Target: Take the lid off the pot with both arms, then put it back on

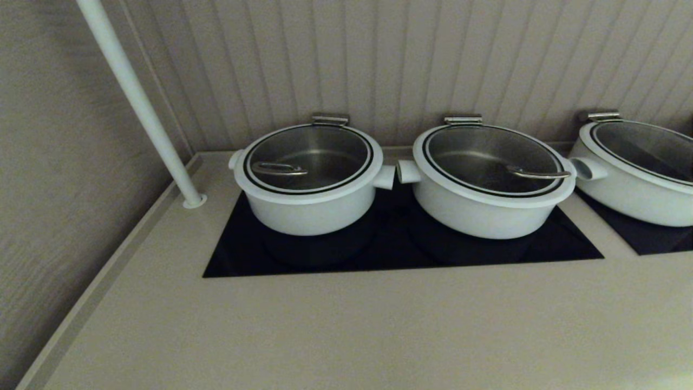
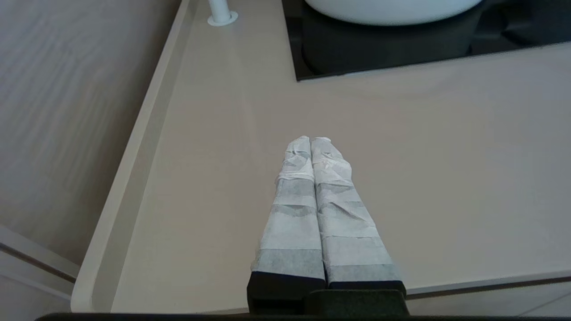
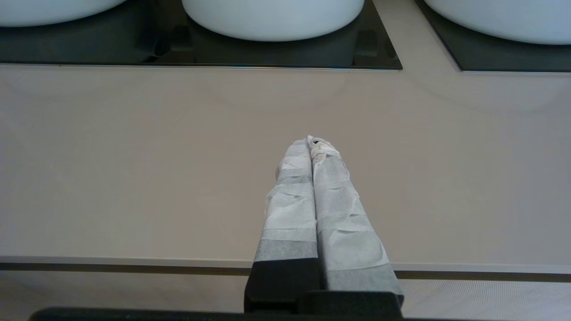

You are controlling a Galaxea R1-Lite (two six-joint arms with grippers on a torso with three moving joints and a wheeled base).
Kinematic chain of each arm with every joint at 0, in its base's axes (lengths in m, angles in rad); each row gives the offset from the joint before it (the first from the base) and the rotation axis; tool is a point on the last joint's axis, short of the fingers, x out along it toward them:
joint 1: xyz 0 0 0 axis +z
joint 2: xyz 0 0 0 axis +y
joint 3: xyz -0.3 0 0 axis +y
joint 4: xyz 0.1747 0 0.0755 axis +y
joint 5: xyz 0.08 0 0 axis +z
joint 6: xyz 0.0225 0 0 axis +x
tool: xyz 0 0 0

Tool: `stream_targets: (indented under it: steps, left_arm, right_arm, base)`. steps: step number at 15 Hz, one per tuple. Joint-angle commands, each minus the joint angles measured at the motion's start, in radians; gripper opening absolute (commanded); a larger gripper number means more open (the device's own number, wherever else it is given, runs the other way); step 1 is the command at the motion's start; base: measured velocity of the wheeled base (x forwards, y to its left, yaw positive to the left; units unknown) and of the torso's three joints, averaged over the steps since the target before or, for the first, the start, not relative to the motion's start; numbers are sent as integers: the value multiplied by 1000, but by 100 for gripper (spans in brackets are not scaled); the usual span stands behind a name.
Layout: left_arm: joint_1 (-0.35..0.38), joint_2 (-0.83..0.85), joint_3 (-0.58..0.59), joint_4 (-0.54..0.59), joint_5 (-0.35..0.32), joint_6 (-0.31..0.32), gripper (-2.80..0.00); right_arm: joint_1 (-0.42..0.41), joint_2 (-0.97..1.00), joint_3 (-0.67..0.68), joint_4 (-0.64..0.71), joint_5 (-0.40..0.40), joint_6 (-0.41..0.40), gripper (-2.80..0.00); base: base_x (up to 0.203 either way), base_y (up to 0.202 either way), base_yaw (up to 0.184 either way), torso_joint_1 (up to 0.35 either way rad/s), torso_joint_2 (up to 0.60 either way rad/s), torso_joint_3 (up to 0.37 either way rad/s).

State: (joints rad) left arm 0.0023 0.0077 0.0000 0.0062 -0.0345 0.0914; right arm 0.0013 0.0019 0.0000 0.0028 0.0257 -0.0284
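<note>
The lid point(image 1: 309, 158) is sitting closed on the pot point(image 1: 308, 181), the leftmost of three white pots, which is standing on the left half of a black hob point(image 1: 400, 246) set into the worktop point(image 1: 346, 325). The lid is glass inside a white rim, so it is likely to be fairly heavy for its size, rigid, smooth and breakable if it is dropped or knocked against the pot's edge. Its thin arched wire handle point(image 1: 279, 169) is lying toward the pot's left side and looks like the natural place to take hold. With two arms, opposite points of the rim would be the alternative, though the rim is looking slick and shallow. At the far edge a small metal fitting point(image 1: 329, 119) is showing, possibly a hinge; if so, the lid would be swinging rather than lifting free.

The head view is showing the lids, the handles, the middle pot point(image 1: 490, 181) and the right pot point(image 1: 636, 173), plus a slanted white pole point(image 1: 138, 100) planted near the hob's left corner, but neither arm. The wrist views are supplying that: the left end effector point(image 2: 311, 141) and the right end effector point(image 3: 312, 142) are both hovering over the bare worktop near its front edge, well apart from the pots, each with its white-wrapped fingers pressed together and gripping nothing. Those views are catching only the pots' lower walls, never the lid.
</note>
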Motion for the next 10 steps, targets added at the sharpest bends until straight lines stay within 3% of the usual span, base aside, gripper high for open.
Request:
stream_targets:
  steps: [1,10]
  left_arm:
    - [1,-8,0,0,4,-11,-280]
    - [1,-8,0,0,1,-12,-280]
  right_arm:
    - [0,0,0,0,0,-1,-280]
    - [0,0,0,0,0,-1,-280]
  base:
    - [0,0,0,0,0,0]
    - [0,0,0,0,0,0]
